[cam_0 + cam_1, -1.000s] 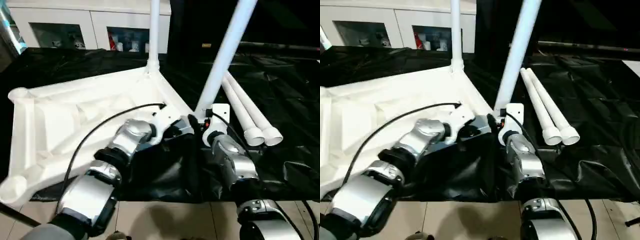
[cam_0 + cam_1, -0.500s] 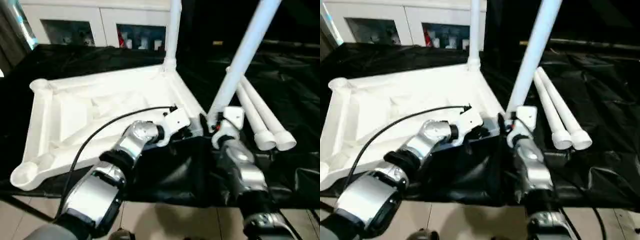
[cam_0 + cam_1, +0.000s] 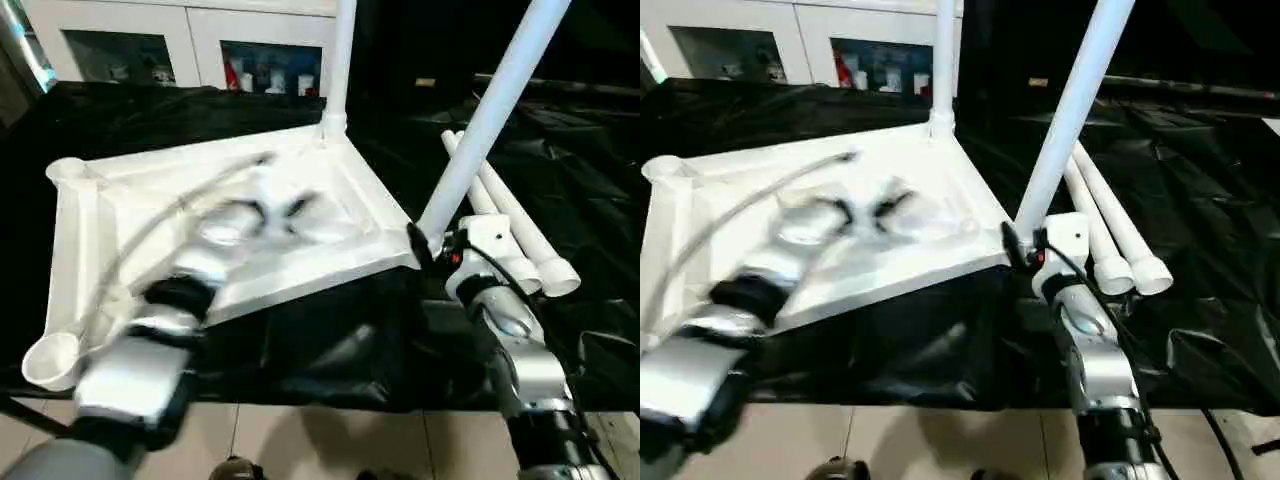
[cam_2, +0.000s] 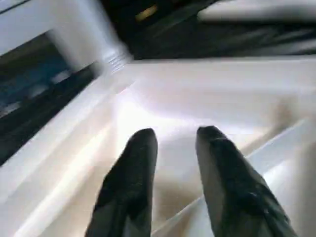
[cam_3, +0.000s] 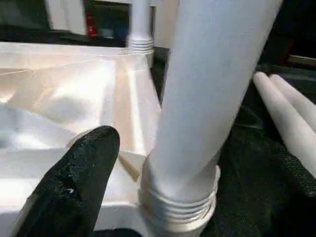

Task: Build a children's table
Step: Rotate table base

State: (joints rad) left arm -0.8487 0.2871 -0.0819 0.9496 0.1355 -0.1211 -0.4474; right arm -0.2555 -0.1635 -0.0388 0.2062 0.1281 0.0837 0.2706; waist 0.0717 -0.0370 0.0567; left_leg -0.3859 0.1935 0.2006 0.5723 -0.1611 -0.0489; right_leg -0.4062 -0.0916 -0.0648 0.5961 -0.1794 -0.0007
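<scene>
The children's table lies upside down: its white tabletop (image 3: 120, 200) shows the ribbed underside. One white leg (image 3: 340, 60) stands upright in the far corner socket. A second leg (image 3: 490, 110) leans in the near right corner socket, its ribbed collar (image 5: 177, 202) seated there. Two loose legs (image 3: 505, 225) lie on the black cloth to the right. My left gripper (image 4: 175, 136) hovers open over the ribs, nothing between its fingers. My right gripper (image 3: 428, 240) is open around the second leg's base; one finger (image 5: 89, 173) stands just clear of the collar.
The black-draped work table (image 3: 330, 340) carries everything; its front edge drops to a tiled floor (image 3: 330, 440). White cabinets with glass doors (image 3: 130, 45) stand behind. The empty near left corner socket (image 3: 50, 360) hangs near the table's front edge.
My left arm has swung away from the tabletop's near right edge to above its middle, and its fingers have parted. My right gripper stays at the leg's base, jaws wider. The camera shifted.
</scene>
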